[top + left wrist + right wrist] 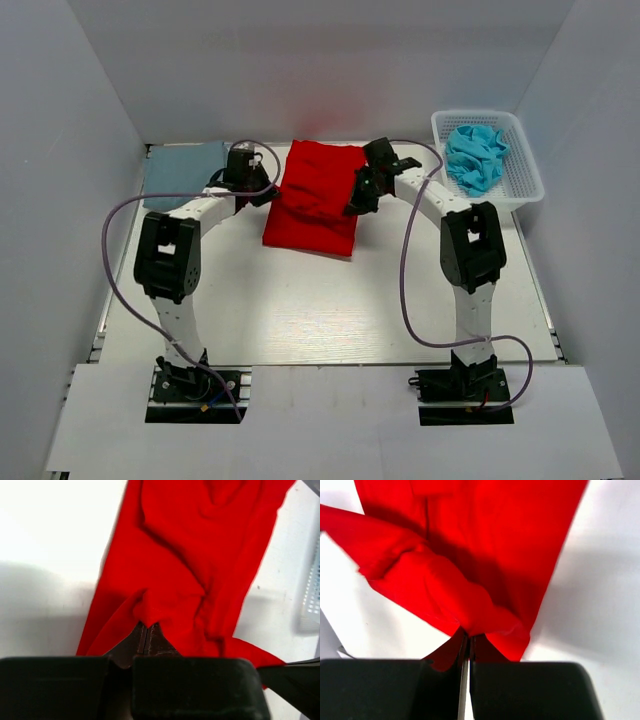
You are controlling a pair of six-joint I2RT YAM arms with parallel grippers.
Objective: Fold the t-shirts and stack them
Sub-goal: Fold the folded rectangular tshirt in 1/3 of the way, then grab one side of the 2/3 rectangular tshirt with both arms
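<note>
Red shirt (318, 205) pinched at opposite edges: my left pincer (148, 629) and right pincer (468, 636) both clamp cloth, so I can fold it.

The top view looks down from above and behind; both wrist views closely share the red t-shirt (312, 205).

On the table (330, 310), seen from my bases, the partly folded t-shirt (312, 205) lies at 12 o'clock, toward the far edge. My left gripper (266, 196) is clamped onto its 9 o'clock edge, my right gripper (356, 204) onto its 3 o'clock edge. A folded t-shirt (182, 175) lies at 10 o'clock, in the far left corner. The basket (527, 188) sits at 2 o'clock, with a bunched t-shirt (476, 157) inside.
</note>
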